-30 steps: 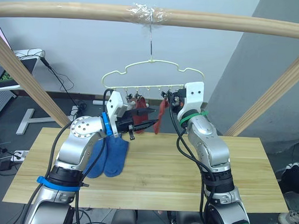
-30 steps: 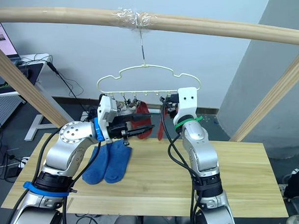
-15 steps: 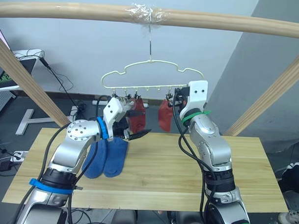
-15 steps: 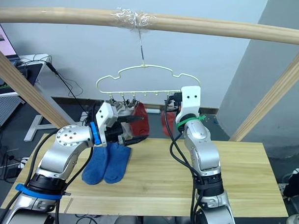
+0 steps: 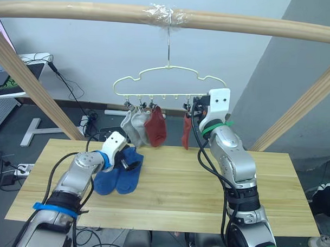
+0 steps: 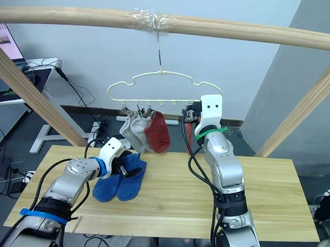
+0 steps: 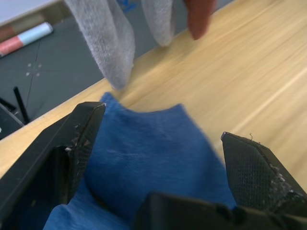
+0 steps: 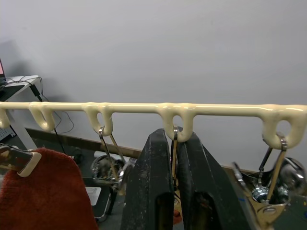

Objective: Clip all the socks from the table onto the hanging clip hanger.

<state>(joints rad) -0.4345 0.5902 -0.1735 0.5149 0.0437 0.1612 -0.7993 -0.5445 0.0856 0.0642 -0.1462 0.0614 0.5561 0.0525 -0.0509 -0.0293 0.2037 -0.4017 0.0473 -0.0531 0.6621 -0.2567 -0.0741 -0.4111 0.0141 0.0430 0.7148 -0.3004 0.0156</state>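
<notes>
The pale-yellow clip hanger hangs by its hook from the top pole. Two light grey socks and a rust-red sock are clipped on its left half. Another rust-red sock hangs further right. Beside that sock, my right gripper is raised to the hanger bar and shut on a metal clip. Two blue socks lie side by side on the left of the table. My left gripper is low over them, open, with a blue sock between its fingers.
A wooden frame surrounds the table: a top pole, a slanted pole on the left and another on the right. Cables and a stand's base lie on the floor behind the table.
My left gripper let go of the rust-red sock, which now hangs clipped, then opened wide and dropped to the blue socks. The right gripper stayed at the hanger and closed further.
</notes>
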